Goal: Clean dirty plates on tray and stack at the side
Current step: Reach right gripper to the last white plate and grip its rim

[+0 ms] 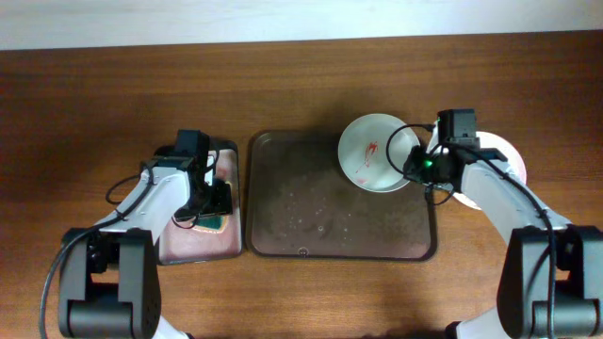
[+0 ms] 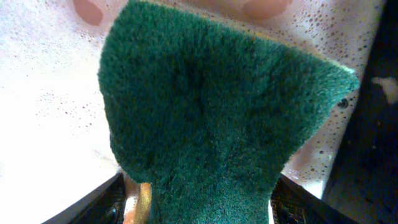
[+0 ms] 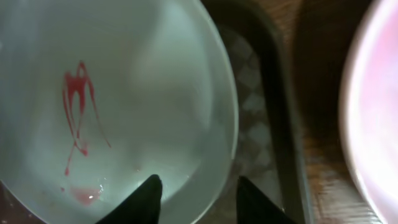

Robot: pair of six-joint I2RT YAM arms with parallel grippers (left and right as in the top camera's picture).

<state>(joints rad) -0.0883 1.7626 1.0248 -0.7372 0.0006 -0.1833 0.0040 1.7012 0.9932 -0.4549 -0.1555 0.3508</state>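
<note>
My right claw (image 3: 196, 190) is closing on the stained plate's (image 1: 369, 151) rim, my left claw (image 2: 199, 202) is open around the sponge (image 2: 211, 118).

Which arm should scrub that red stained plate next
Left. Its hand is open around the green scouring sponge, while the right hand straddles the rim of the pale round plate over the dark tray.

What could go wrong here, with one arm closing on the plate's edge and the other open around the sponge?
The right gripper is closing on the plate only at its rim, over the tray; the wet plate could slip or tip. The red smear remains, so stacking it now beside the pink plate would be premature. The left gripper is open around the soapy sponge; suds may drip when it is carried across.
</note>
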